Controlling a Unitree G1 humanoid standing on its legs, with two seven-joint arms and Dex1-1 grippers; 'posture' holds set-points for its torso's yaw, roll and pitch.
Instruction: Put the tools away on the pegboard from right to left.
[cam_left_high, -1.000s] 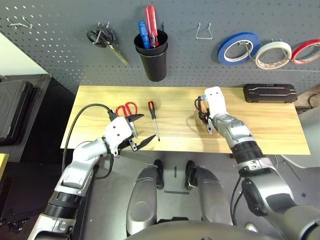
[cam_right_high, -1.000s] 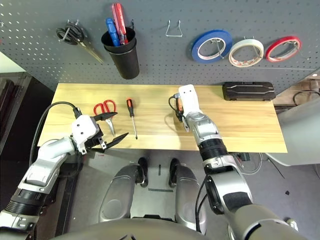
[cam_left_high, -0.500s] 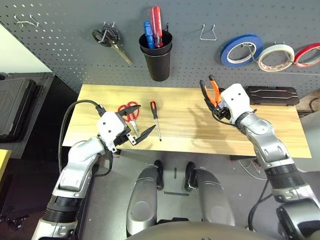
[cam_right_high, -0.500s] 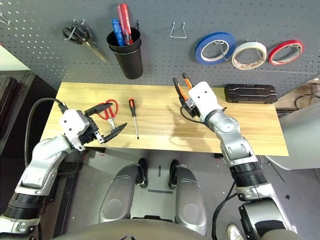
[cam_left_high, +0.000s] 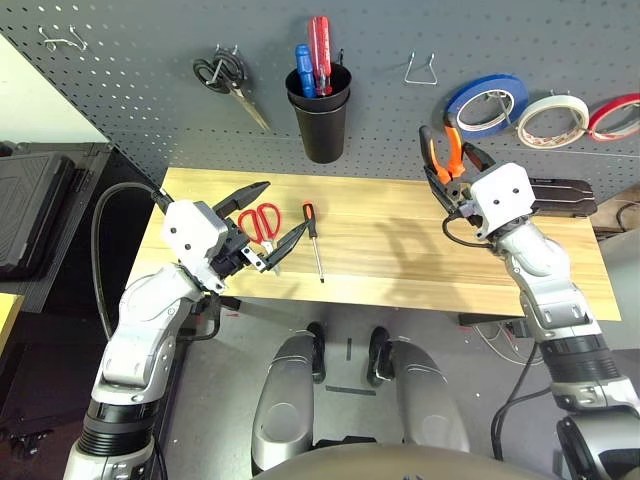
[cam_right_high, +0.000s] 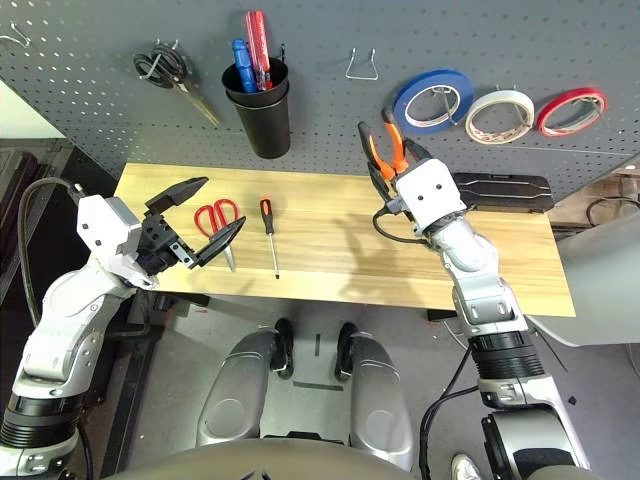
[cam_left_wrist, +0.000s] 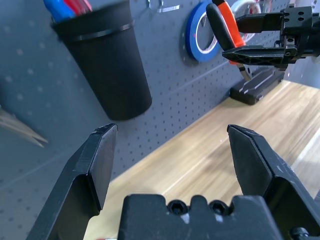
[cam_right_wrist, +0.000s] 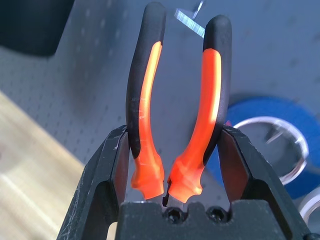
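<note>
My right gripper (cam_left_high: 447, 183) is shut on the orange-and-black pliers (cam_left_high: 443, 152), held off the table with the handles pointing up in front of the dark grey pegboard (cam_left_high: 130, 90), below a wire hook (cam_left_high: 424, 68). In the right wrist view the pliers (cam_right_wrist: 175, 100) sit between both fingers (cam_right_wrist: 107, 170). The red-handled scissors (cam_left_high: 258, 222) and the slim screwdriver (cam_left_high: 313, 238) lie on the wooden table (cam_left_high: 400, 255). My left gripper (cam_left_high: 272, 213) hovers wide open by the scissors, holding nothing. The cream-white tape roll (cam_left_high: 553, 112) hangs on the pegboard.
A black cup (cam_left_high: 320, 120) with blue and red screwdrivers and black-handled scissors (cam_left_high: 225, 82) hang on the pegboard. A blue tape roll (cam_left_high: 483, 100) and a red one (cam_left_high: 615, 108) flank the cream roll. A black case (cam_left_high: 565, 195) lies at the table's back right.
My right gripper lifted the pliers off the table and carried them up and right towards the pegboard. My left gripper rose beside the red scissors, still open.
</note>
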